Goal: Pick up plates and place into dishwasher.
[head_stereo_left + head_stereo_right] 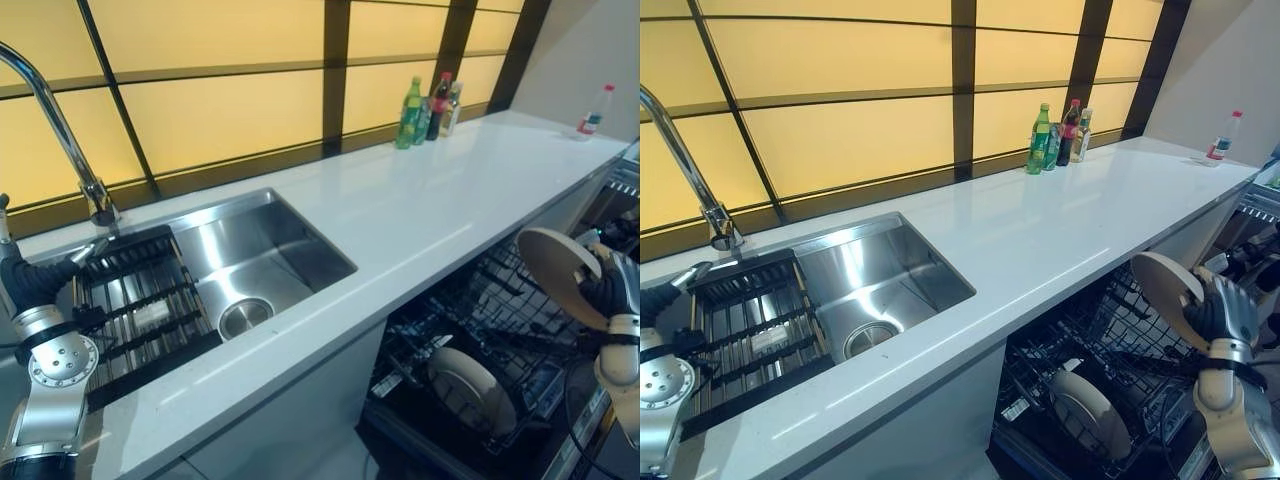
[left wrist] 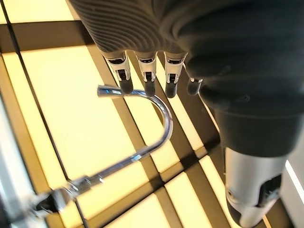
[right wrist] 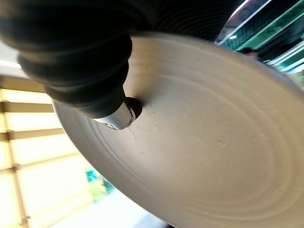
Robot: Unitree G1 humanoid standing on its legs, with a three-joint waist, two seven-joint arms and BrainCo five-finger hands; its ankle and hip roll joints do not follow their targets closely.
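1. Left robot hand [image 1: 35,282]: at the far left, over the sink's left end; its fingers [image 2: 148,76] point upward, straight and relaxed, holding nothing; one curved chrome faucet [image 1: 55,125] rises just beside it.
2. Sink [image 1: 265,255]: one steel basin let into the white counter [image 1: 430,210]; one dark slatted rack [image 1: 140,305] spans its left half; one round drain [image 1: 243,317] lies in the bare right half.
3. Bottles: a group of four [image 1: 428,108] stands at the back of the counter against the yellow panelled wall, two green, one dark with a red cap, one pale; a fifth bottle [image 1: 595,110], clear with a red cap, stands well apart at the counter's far right end.
4. Dishwasher [image 1: 480,350]: open below the counter's front edge, its dark wire rack pulled out; one plate [image 1: 472,388] stands on edge, tilted, in the rack.
5. Right robot hand [image 1: 1225,315]: above the right part of the dishwasher rack, clasping a second plate [image 1: 558,275] held on edge; the thumb [image 3: 118,114] presses the plate's pale face; two plates counted in all.
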